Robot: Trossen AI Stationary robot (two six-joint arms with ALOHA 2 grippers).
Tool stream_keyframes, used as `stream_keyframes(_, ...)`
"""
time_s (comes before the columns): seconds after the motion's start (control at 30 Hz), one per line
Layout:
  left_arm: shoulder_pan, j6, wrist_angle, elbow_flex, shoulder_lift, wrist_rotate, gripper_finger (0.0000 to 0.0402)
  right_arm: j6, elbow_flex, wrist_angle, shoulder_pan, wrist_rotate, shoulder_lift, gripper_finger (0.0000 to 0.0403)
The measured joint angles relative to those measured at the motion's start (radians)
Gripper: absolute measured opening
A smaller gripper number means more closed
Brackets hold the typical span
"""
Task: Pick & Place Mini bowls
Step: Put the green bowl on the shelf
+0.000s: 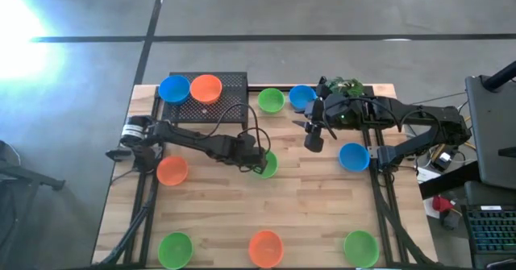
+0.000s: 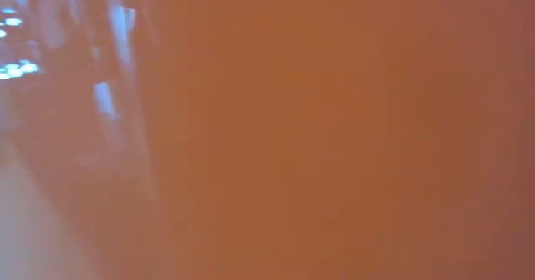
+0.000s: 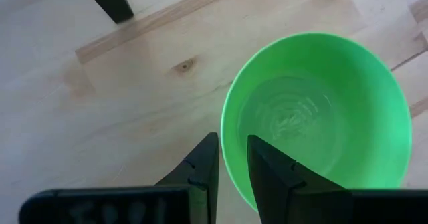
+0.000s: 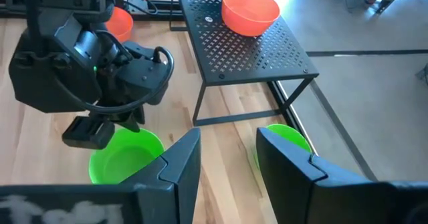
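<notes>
Left hand point(image 3: 232, 165), narrow, hovers over the rim of a bright green round plastic mini bowl point(image 3: 321, 110) sitting near the centre of the light wooden desk point(image 1: 306, 213). We see two done: a blue bowl point(image 1: 174, 89) and an orange-red bowl point(image 1: 206, 87) on the black perforated metal stand point(image 1: 232, 93) at eleven o'clock. Right hand point(image 4: 227, 160) hovers empty, gaping, near one o'clock. We judge eight bowls remain.

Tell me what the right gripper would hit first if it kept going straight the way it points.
Probably the black mesh stand: it shows right ahead of the open right gripper fingers. Depth is unclear; the gripper may sit above it.
</notes>
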Motion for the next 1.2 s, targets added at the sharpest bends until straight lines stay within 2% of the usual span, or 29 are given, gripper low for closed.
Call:
stream_keyframes(0.63,0.009,-0.011,0.131,-0.1,0.0,0.027,0.0071,-0.002,0.0,0.0,0.0,0.0,0.0,0.0147)
stream_keyframes(0.9,0.009,-0.032,0.239,-0.17,0.001,0.065,0.007,-0.002,0.0,0.001,0.0,0.001,0.0,0.0143)
stream_keyframes(0.97,0.013,-0.035,0.235,-0.176,0.001,0.079,0.0058,-0.002,0.0,0.001,0.0,0.001,0.0,0.0141)
stream_keyframes(1.1,0.015,-0.018,0.234,-0.175,0.001,0.081,0.001,-0.002,0.0,0.001,0.0,0.002,0.0,0.0139)
stream_keyframes(1.2,0.016,-0.006,0.222,-0.171,-0.006,0.088,0.0004,-0.001,0.0,0.001,0.0,0.003,0.0,0.0141)
